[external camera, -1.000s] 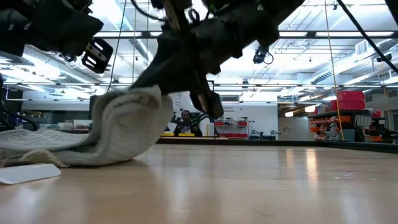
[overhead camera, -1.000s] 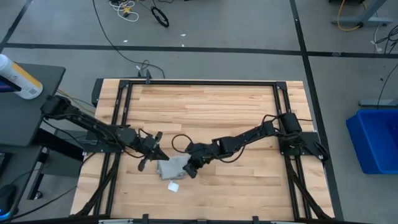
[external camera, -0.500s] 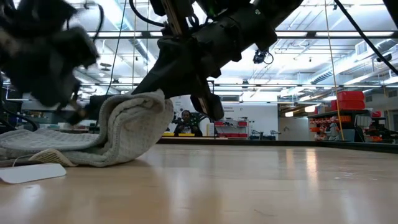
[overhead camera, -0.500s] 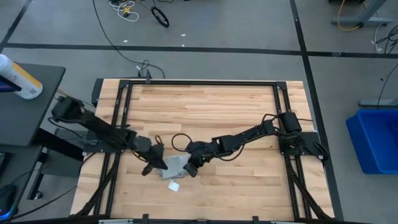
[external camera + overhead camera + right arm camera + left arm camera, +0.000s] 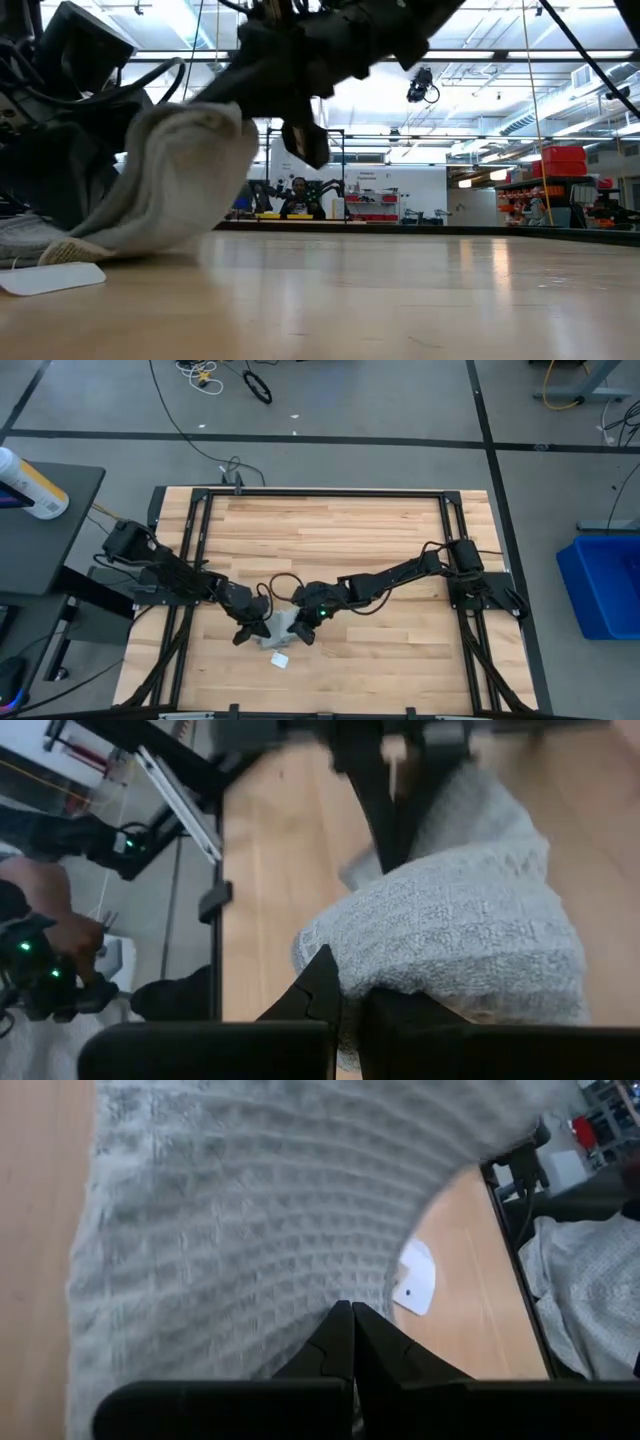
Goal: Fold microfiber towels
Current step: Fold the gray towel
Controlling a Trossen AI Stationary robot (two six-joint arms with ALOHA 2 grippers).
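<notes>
Lying bunched near the worktop's (image 5: pixel 330 530) front edge, the towel (image 5: pixel 283 628) looks soft, light and floppy. Right gripper (image 5: pixel 309 632) pinches its raised fold; left gripper's (image 5: pixel 252 632) fingers are closed against it. Edges or corners grip best.

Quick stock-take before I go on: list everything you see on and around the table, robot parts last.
Microfiber towel: one, light grey, bunched near the table's front edge, between the two claws.
White tag: one, lying on the wood just in front of the towel.
Table: one, light wood with a black frame.
Bin: one, blue, on the floor to the right of the table.
Bottle: one, white with yellow, on the dark stand to the left.
People: two, one far back in the room, one close by the table's front edge.
Left claw: shut, against the towel's left side.
Right claw: shut on the towel's right edge, lifting it.
</notes>
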